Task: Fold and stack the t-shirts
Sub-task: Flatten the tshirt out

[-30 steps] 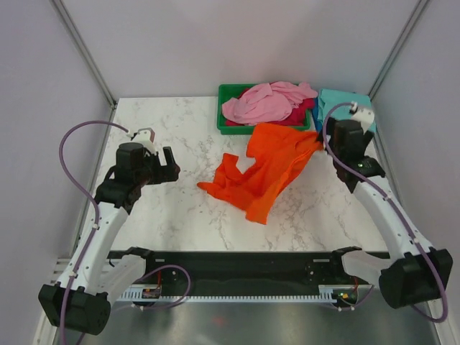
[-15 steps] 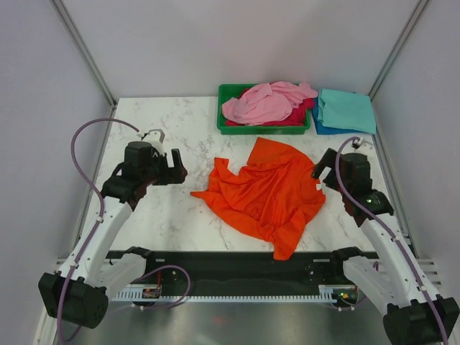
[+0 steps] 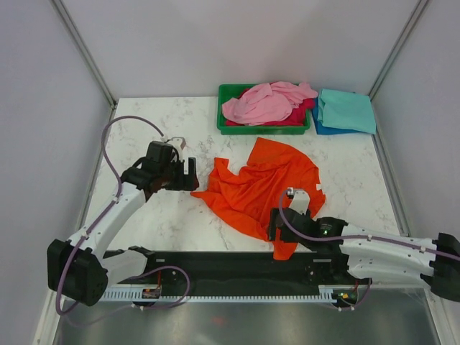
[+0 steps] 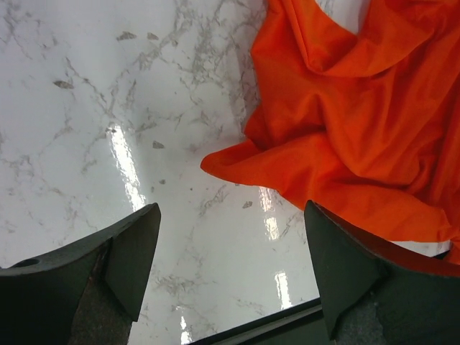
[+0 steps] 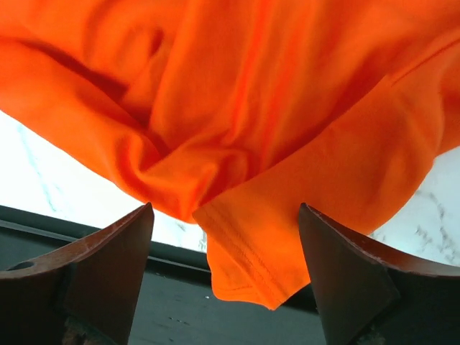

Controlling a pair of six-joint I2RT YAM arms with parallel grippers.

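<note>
A bright orange t-shirt lies crumpled and partly spread on the marble desk, and we see both arms closing in on it from opposite sides. The left end effector hovers just beside the shirt's left sleeve tip. Its two dark fingers are spread wide over bare marble and hold nothing. From the left wrist we see the pointed fold of orange cloth just ahead of the gap, with neither finger touching it.

The right arm reaches low along the near side of the shirt. The right end effector sits at the shirt's near hem, where a narrow tail of cloth runs over the dark rail at the desk's front edge. Its fingers also stand wide apart, and the stitched hem hangs between them, ungripped as far as we can tell.

Beyond the orange shirt, a green tray holds a rumpled light pink t-shirt heaped over a magenta t-shirt. Beyond the orange shirt and to its right, just beside that tray, a teal t-shirt lies folded on a blue t-shirt, of which only an edge shows.
</note>
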